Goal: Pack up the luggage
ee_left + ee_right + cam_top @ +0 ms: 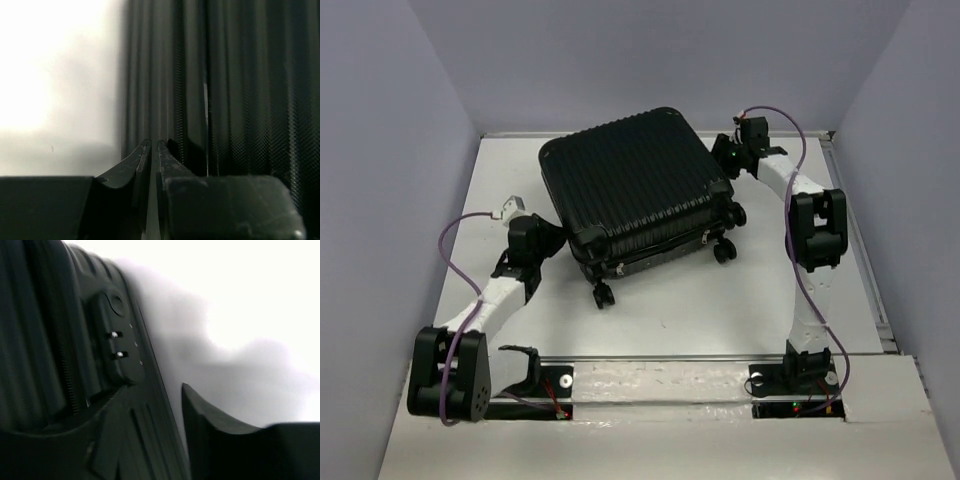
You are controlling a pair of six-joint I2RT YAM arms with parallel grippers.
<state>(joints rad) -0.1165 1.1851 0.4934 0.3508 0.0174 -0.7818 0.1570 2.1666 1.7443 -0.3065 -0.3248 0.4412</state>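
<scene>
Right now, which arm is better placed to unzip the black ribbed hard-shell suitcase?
Right, probably: right gripper faces lock and zipper pulls on the suitcase; left gripper faces only ribbed shell.

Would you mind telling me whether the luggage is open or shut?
Shut: the luggage lies flat with both shells together, ribbed side up.

table (pixel 650 320): white, flat | walls (pixel 380 150): pale lavender, three sides | rail (pixel 670 357): metal strip at near edge

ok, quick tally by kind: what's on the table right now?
Suitcase: 1
Robot arms: 2 (left arm, right arm)
Total: 3
</scene>
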